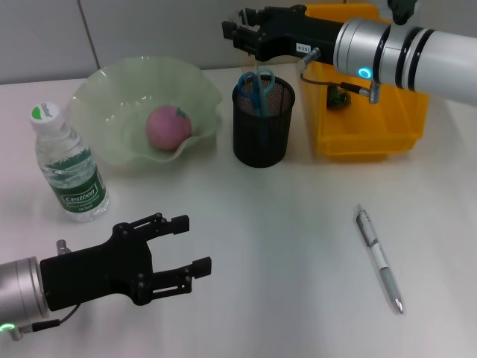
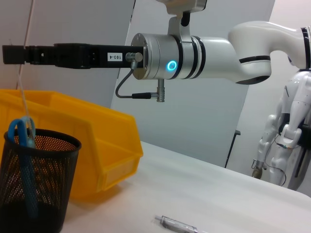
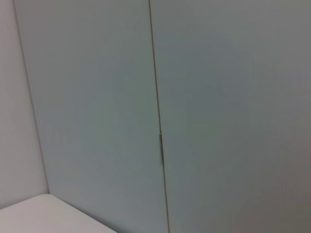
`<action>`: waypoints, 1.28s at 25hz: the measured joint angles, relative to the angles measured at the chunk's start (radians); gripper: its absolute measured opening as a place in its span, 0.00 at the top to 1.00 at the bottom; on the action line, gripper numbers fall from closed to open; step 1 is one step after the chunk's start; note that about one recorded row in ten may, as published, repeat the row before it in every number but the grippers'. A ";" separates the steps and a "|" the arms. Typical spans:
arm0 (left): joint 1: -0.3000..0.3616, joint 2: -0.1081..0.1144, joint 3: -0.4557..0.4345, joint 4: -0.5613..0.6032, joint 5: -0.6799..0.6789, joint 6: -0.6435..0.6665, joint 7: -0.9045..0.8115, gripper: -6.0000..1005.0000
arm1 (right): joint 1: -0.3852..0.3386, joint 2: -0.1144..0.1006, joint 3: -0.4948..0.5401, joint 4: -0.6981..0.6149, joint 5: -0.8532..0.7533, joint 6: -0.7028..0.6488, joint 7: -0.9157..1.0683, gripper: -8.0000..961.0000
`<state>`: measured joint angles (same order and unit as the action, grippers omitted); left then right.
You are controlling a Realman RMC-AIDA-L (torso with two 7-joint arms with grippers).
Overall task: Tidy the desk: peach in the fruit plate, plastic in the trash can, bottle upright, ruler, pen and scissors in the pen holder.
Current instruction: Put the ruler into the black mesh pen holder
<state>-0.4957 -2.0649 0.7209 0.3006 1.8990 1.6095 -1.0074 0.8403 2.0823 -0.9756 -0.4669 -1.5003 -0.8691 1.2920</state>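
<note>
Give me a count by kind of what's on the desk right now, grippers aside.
Containers: 3, the fruit plate, pen holder, yellow bin
Fruit: 1, the peach in the plate
Bottles: 1, water bottle standing upright
Stationery: 2, scissors in the holder, pen loose on the desk
Other: 1, dark green thing in the yellow bin
Total: at least 8

White table [image 1: 283, 246] in front, grey wall panels [image 3: 218, 97] behind — vertical seam [image 3: 156, 97] between two of them, small dark mark partway down.
</note>
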 joint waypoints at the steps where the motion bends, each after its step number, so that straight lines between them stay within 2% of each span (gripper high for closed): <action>1: 0.000 0.000 0.000 0.000 0.000 0.000 0.000 0.19 | 0.000 0.000 0.000 0.000 0.000 0.000 0.000 0.55; 28: 0.005 0.000 0.000 0.009 0.000 0.009 0.005 0.21 | 0.001 0.002 0.004 0.016 0.000 -0.014 0.011 0.54; 32: 0.005 0.000 0.000 0.009 0.000 0.010 0.005 0.21 | -0.004 0.002 0.005 0.011 0.001 -0.015 0.012 0.34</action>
<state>-0.4908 -2.0648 0.7209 0.3100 1.8990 1.6192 -1.0020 0.8364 2.0846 -0.9710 -0.4562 -1.4996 -0.8837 1.3037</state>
